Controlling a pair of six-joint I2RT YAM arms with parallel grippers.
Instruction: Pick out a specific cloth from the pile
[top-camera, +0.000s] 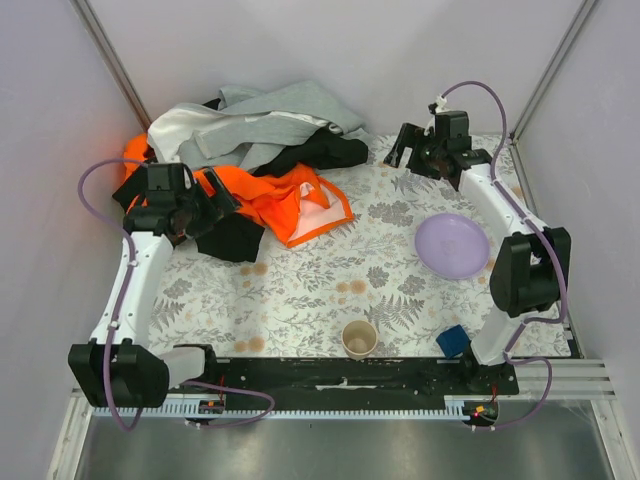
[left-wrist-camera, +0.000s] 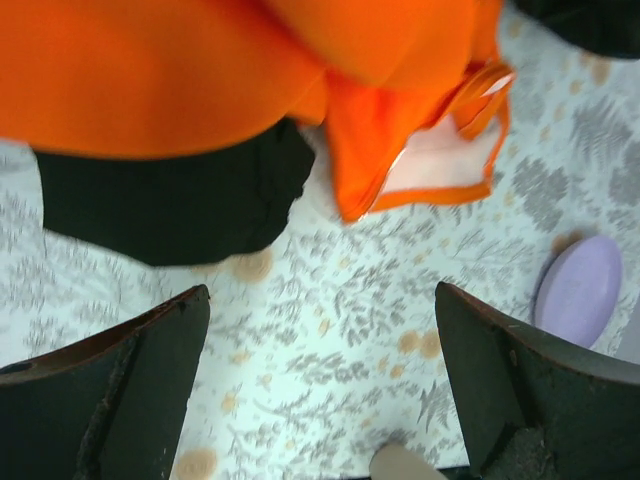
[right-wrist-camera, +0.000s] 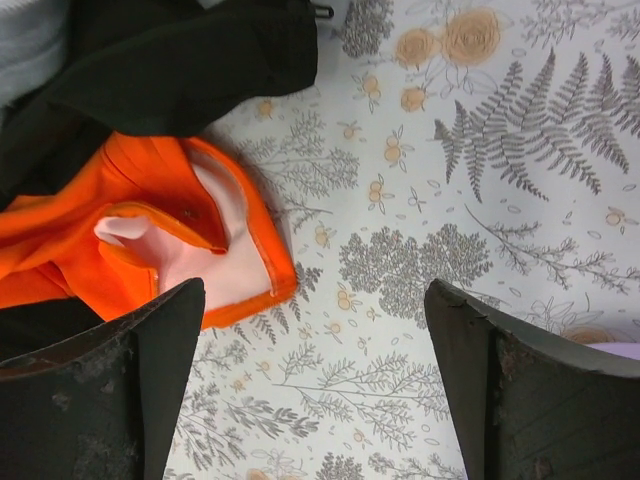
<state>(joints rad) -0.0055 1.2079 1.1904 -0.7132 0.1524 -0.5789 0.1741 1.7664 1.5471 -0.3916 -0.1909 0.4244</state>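
Hovering at the near edge of the pile (top-camera: 262, 135), the left gripper (top-camera: 215, 200) has its fingers spread wide with nothing between them. The orange garment (left-wrist-camera: 190, 70) and a black garment (left-wrist-camera: 170, 200) lie just ahead of its tips. The right gripper (top-camera: 405, 148) is spread apart and empty too, over bare floral tablecloth (right-wrist-camera: 400, 260). The orange piece's white-lined flap sits beside its left finger (right-wrist-camera: 110, 390), and the purple plate (top-camera: 452, 245) is back toward its base. As for the yellow-green cloth, no view shows it, so I can't tell where it is.
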